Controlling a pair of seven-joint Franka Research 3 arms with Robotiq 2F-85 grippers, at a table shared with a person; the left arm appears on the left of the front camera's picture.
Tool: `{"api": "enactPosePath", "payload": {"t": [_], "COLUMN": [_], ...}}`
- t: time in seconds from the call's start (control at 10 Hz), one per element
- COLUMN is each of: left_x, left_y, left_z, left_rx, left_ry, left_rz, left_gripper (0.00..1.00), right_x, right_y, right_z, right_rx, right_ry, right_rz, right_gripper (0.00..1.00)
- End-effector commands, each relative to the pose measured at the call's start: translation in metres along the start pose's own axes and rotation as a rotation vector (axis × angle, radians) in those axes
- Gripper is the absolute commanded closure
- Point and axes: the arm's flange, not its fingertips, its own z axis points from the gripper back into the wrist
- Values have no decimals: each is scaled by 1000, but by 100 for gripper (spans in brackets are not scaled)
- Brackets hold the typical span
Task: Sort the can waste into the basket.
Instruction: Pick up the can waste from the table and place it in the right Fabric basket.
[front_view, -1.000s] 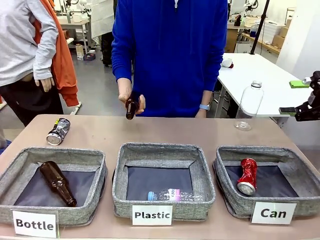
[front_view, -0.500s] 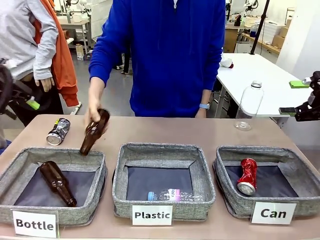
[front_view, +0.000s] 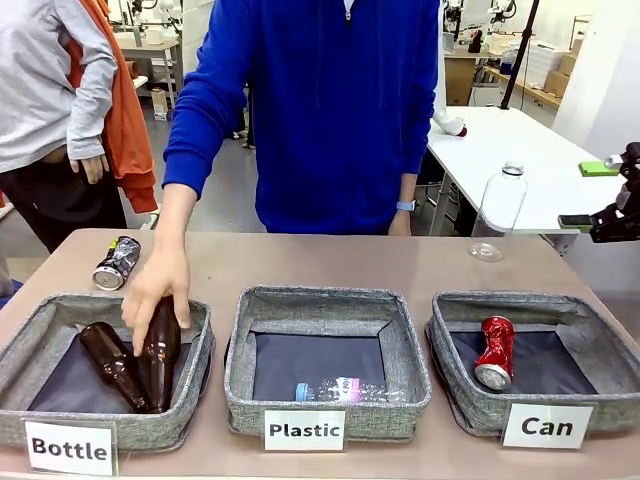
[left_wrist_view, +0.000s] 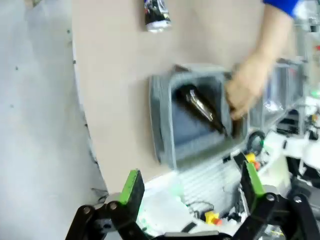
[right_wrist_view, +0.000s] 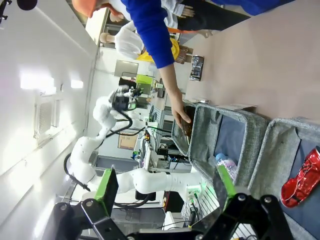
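Observation:
A crushed red can (front_view: 495, 352) lies inside the grey basket labelled "Can" (front_view: 600, 335) at the right; in the right wrist view the red can (right_wrist_view: 301, 177) lies in that basket (right_wrist_view: 274, 135). A dark crushed can (front_view: 117, 262) lies on the table at the far left, behind the "Bottle" basket, and is the dark can (left_wrist_view: 157, 14) at the top of the left wrist view. My left gripper (left_wrist_view: 191, 180) hangs open above the table's edge, holding nothing. My right gripper (right_wrist_view: 166, 184) is open and empty, off the right side (front_view: 587, 195).
A person's hand (front_view: 155, 288) lowers a brown bottle (front_view: 160, 355) into the "Bottle" basket (front_view: 30, 345), beside another brown bottle (front_view: 112, 362). The "Plastic" basket (front_view: 325, 300) holds a clear bottle (front_view: 345, 390). A clear bottle (front_view: 497, 210) stands at the far right.
The person's hand carried a brown bottle from the far middle leftwards and down into the "Bottle" basket. My left gripper showed briefly at the left edge, then left the front view. Both cans stayed put.

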Motion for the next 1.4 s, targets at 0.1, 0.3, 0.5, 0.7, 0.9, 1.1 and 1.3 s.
{"api": "enactPosePath", "payload": {"t": [0.1, 0.3, 0.5, 0.7, 0.9, 1.1, 1.3], "left_x": [-66, -70, -56, -14, 44, 100, 148], "left_y": [47, 53, 43, 21, -9, -46, -72], "left_z": [22, 13, 5, -18, -64, -124, -194], "left_rx": [-136, -121, -90, -30, 61, 175, 303], "left_ry": [-105, -110, -78, 1, 129, 216, 309], "left_rz": [14, 25, 23, 30, 32, 41, 64], "left_gripper": [0, 0, 0, 0, 0, 0, 0], "right_x": [-1, -1, -1, -1, -1, -1, -1], "right_y": [1, 1, 1, 1, 1, 1, 1], "right_z": [3, 3, 3, 3, 3, 3, 3], "right_rx": [-5, -5, -5, -5, -5, -5, -5], "right_ry": [18, 18, 18, 18, 18, 18, 18], "right_rz": [22, 22, 22, 22, 22, 22, 22], "right_gripper": [0, 0, 0, 0, 0, 0, 0]}}
